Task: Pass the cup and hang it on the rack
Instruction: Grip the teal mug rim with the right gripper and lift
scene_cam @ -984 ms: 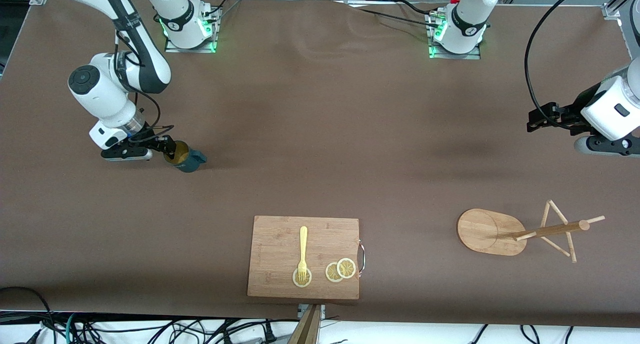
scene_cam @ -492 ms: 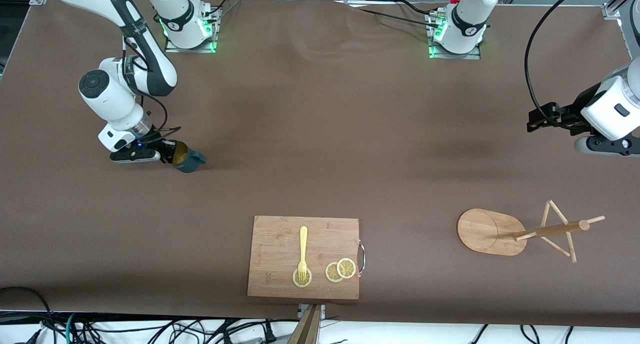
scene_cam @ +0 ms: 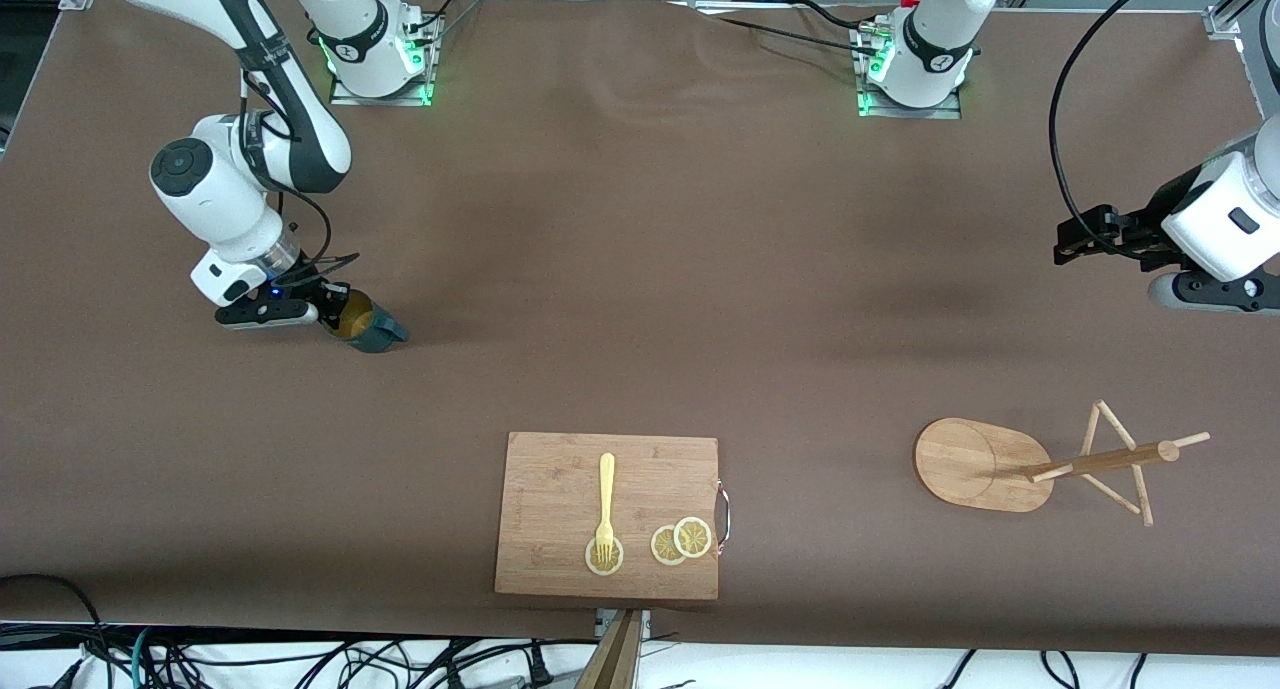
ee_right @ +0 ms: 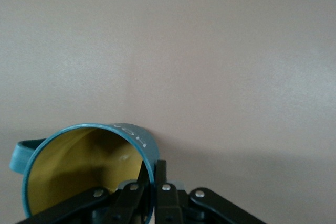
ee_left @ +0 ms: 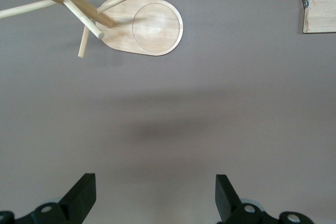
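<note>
The dark teal cup [scene_cam: 368, 327] with its yellow inside is tilted at the right arm's end of the table. My right gripper [scene_cam: 333, 309] is shut on its rim, one finger inside and one outside; the right wrist view shows the cup [ee_right: 89, 166] and its handle [ee_right: 18, 156], with my right gripper [ee_right: 152, 174] clamped on the wall. The wooden rack [scene_cam: 985, 464] stands near the left arm's end, nearer the front camera, its post [scene_cam: 1105, 460] and pegs showing; it also shows in the left wrist view [ee_left: 144, 24]. My left gripper [ee_left: 155, 195] is open and empty, waiting above the table.
A bamboo cutting board [scene_cam: 560, 469] lies at the table's front edge with a yellow fork [scene_cam: 605, 504] and lemon slices [scene_cam: 682, 541] on it. Its corner shows in the left wrist view [ee_left: 320, 3]. Brown table lies between cup and rack.
My right gripper closed in on the cup's rim, shifting slightly with it. The left arm has not moved.
</note>
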`<control>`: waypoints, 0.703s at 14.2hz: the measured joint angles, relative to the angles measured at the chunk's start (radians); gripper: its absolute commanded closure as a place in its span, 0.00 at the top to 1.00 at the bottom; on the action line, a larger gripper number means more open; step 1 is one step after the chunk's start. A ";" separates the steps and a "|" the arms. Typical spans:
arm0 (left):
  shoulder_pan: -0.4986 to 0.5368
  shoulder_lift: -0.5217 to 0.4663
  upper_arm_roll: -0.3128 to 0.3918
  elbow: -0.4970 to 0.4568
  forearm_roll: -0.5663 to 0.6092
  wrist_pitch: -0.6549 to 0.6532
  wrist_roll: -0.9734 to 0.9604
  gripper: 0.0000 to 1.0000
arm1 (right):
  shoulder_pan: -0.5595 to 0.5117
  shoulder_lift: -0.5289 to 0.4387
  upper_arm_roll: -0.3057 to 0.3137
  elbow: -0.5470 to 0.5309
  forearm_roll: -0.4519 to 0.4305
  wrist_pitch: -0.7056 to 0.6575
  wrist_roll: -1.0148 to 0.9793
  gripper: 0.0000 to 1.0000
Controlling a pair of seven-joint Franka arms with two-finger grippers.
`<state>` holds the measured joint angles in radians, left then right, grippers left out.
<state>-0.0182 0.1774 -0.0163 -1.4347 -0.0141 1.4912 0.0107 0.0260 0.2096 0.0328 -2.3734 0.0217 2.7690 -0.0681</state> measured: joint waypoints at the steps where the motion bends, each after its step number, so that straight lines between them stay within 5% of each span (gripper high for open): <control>1: 0.000 0.000 0.000 0.000 0.000 0.000 0.000 1.00 | 0.000 -0.008 0.001 0.025 0.000 -0.045 -0.001 0.00; 10: 0.000 0.002 0.001 0.000 0.000 0.000 0.000 1.00 | 0.097 0.012 0.094 0.446 0.002 -0.592 0.065 0.00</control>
<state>-0.0179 0.1792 -0.0153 -1.4347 -0.0141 1.4912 0.0107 0.1227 0.2212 0.1269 -1.9271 0.0236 2.1768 -0.0033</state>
